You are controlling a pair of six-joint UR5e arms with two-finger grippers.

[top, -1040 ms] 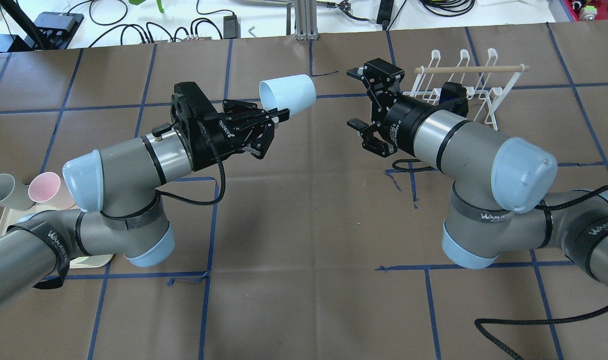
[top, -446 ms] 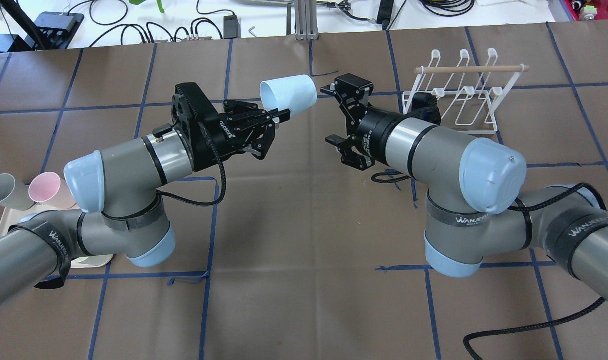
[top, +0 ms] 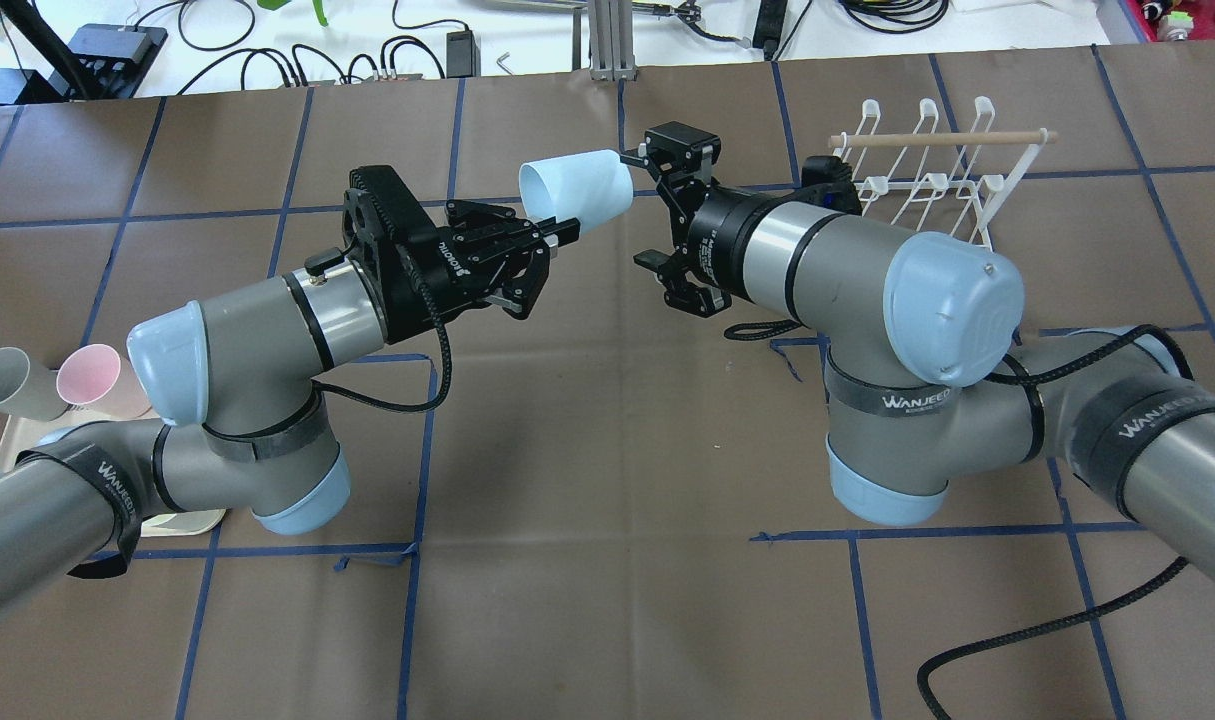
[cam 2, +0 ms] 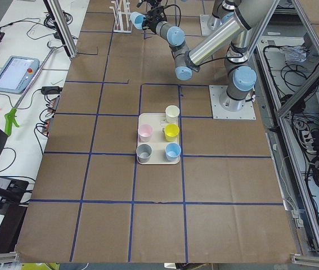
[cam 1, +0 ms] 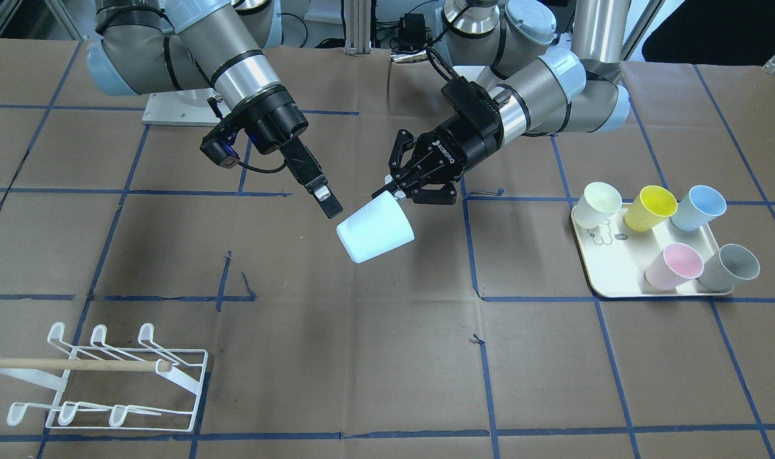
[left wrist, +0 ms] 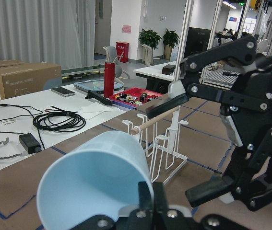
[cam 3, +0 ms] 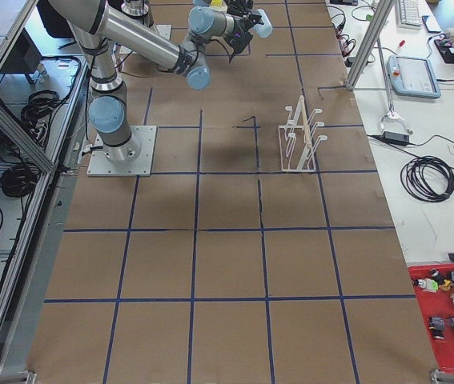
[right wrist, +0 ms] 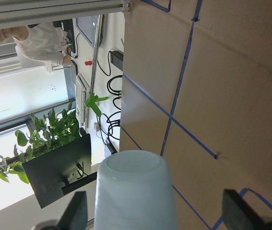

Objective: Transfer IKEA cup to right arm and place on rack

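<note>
A pale blue cup [top: 577,187] hangs in the air over the table's middle, lying sideways. My left gripper [top: 562,232] is shut on its rim. It also shows in the front view [cam 1: 374,228] and the left wrist view [left wrist: 97,177]. My right gripper [top: 642,210] is open, with its jaws either side of the cup's closed end. In the right wrist view the cup [right wrist: 136,191] sits between the two fingertips [right wrist: 76,211]. The white wire rack [top: 927,185] with its wooden dowel stands behind the right arm, and holds no cup [cam 1: 106,382].
A cream tray [cam 1: 617,274] at the left arm's side holds several cups: cream, yellow, blue, pink and grey. Its edge shows under the left arm [top: 182,520]. Blue tape lines cross the brown table. Cables lie along the far edge.
My right gripper has moved left from in front of the rack up to the cup's closed end, still open. The left arm and cup have stayed still.
</note>
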